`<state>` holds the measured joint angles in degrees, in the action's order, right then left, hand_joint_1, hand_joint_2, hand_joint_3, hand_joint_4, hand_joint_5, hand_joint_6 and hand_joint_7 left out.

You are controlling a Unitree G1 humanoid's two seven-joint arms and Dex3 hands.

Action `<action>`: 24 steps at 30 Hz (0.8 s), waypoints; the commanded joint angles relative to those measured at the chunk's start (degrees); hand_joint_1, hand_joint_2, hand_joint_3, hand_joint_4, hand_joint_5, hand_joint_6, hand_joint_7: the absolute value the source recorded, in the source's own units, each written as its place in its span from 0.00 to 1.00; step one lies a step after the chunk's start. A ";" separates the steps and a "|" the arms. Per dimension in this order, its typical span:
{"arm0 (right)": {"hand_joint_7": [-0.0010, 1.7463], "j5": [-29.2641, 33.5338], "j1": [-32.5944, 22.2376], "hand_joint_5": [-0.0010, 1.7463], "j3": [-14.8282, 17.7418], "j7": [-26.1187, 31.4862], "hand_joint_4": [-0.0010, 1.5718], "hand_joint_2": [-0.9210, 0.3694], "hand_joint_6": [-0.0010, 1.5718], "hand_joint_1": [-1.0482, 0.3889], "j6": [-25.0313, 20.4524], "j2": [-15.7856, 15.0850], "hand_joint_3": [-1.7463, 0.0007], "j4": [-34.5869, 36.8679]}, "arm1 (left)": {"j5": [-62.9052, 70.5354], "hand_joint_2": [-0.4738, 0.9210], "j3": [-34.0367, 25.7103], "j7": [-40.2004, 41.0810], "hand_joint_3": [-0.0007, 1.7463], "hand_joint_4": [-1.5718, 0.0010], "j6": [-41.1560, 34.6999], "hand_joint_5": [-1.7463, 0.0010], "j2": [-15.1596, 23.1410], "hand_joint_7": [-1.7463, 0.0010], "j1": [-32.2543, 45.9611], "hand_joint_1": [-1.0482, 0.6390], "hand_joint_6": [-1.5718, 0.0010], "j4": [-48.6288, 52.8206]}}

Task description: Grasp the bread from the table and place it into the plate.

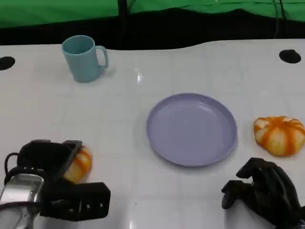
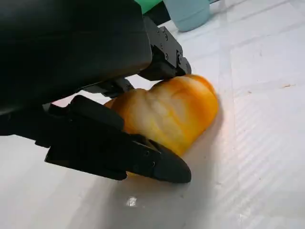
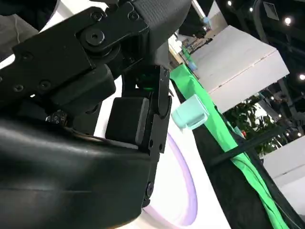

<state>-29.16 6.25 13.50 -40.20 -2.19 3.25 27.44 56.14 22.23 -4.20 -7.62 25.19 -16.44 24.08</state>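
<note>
Your left hand (image 1: 52, 179) sits at the near left of the white table (image 1: 124, 119), fingers (image 2: 157, 164) closing around an orange-glazed bread roll (image 2: 167, 112) that rests on the surface. Your right hand (image 1: 262, 188) rests at the near right, fingers curled in, holding nothing. A second bread roll (image 1: 279, 135) lies just beyond it, right of the lavender plate (image 1: 191, 129), apart from the rim. Plate sits mid-table. A teal mug (image 1: 83, 58) stands upright at far left.
</note>
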 commanded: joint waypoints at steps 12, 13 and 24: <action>0.17 -0.54 -0.32 0.41 -0.01 -0.36 0.99 0.14 1.00 0.02 -0.40 -0.57 1.00 -0.38 | -3.57 1.00 4.69 -4.51 0.20 0.58 -2.71 0.13 1.36 0.99 -4.23 0.39 0.43 9.49; 0.17 -0.58 -0.33 0.40 0.01 -0.35 0.99 0.14 1.00 0.02 -0.42 -0.54 1.00 -0.40 | -4.21 1.00 4.28 -3.49 0.21 0.59 -2.46 0.13 1.24 0.99 -4.16 0.39 0.43 9.62; 0.17 -0.40 -0.06 0.40 0.17 0.35 0.99 0.14 1.00 0.01 -0.54 -0.56 1.00 -0.32 | -11.31 0.98 -0.45 10.69 0.27 0.56 2.71 0.03 0.61 0.95 -1.33 0.40 0.31 7.31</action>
<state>-29.17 6.11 13.53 -40.13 -2.45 3.29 27.06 46.25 22.87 3.96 -5.91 25.32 -20.08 30.82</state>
